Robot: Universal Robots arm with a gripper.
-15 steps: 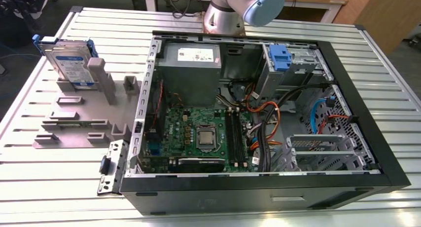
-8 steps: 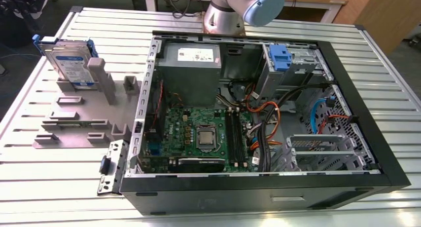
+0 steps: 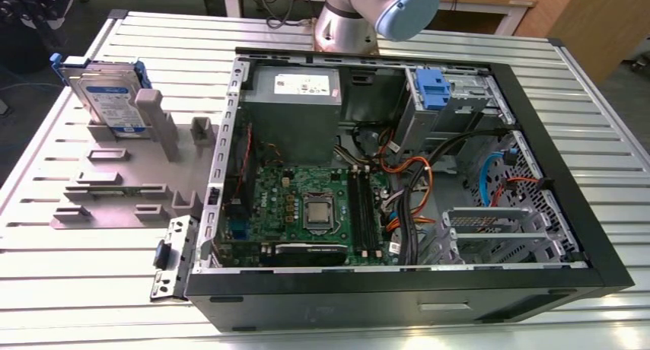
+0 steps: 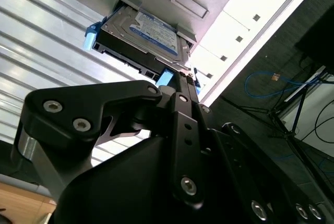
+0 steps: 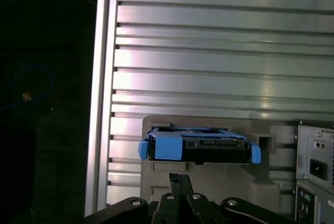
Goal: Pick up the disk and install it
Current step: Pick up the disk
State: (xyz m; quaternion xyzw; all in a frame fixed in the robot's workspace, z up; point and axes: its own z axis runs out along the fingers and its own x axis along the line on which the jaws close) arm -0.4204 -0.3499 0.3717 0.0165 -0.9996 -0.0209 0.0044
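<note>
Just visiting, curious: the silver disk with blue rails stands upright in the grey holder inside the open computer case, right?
Not inside. The disk stands upright in the grey holder, but that holder sits on the table outside the computer case; the exterior view shows it at that view's left of the case.

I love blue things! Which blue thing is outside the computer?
The disk: it stands upright in the grey holder on the table, at the exterior view's left. The blue latch sits inside the computer.

disk (image 3: 108, 99): lower edge seemingly hidden in holder (image 3: 152, 114) | arm (image 3: 351, 27): cut off above
</note>
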